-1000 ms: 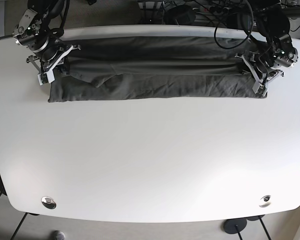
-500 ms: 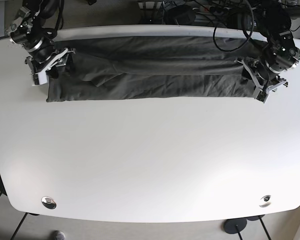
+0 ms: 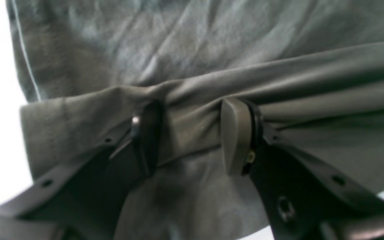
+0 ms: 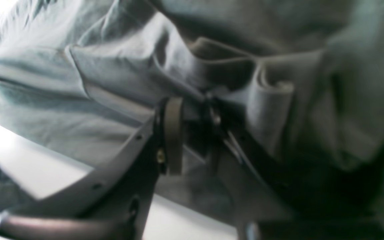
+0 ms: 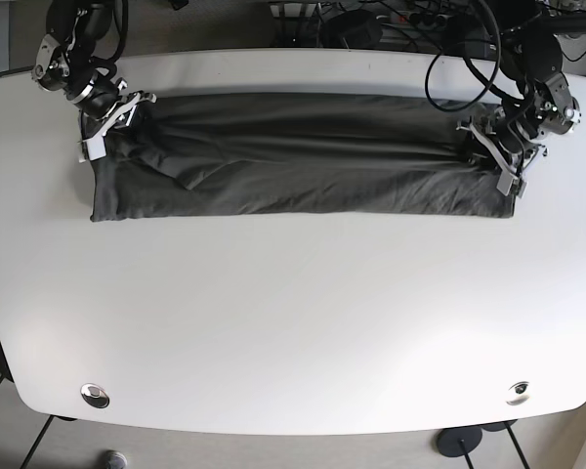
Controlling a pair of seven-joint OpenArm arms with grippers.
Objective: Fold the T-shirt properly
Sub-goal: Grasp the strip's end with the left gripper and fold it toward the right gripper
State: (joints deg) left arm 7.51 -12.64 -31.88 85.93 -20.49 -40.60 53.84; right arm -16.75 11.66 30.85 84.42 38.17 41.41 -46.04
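A: Why is each tool at an end of the T-shirt (image 5: 303, 156)?

B: Likely to keep the fold line taut. Left tool (image 3: 192, 136) is part-closed, a ridge of cloth lying loose between its fingers. Right tool (image 4: 192, 133) looks clamped on bunched layers, though that view is blurred.

A: And the shirt itself?

B: A dark grey, wrinkled long band across the upper part of the white bench (image 5: 293, 322) in the base view.

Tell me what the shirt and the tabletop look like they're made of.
T-shirt: dark grey soft knit, probably cotton jersey; matte, drapes in fine creases and bunches between the left gripper pads. Table: smooth white hard surface, likely laminate or painted board; faint sheen, no visible grain.
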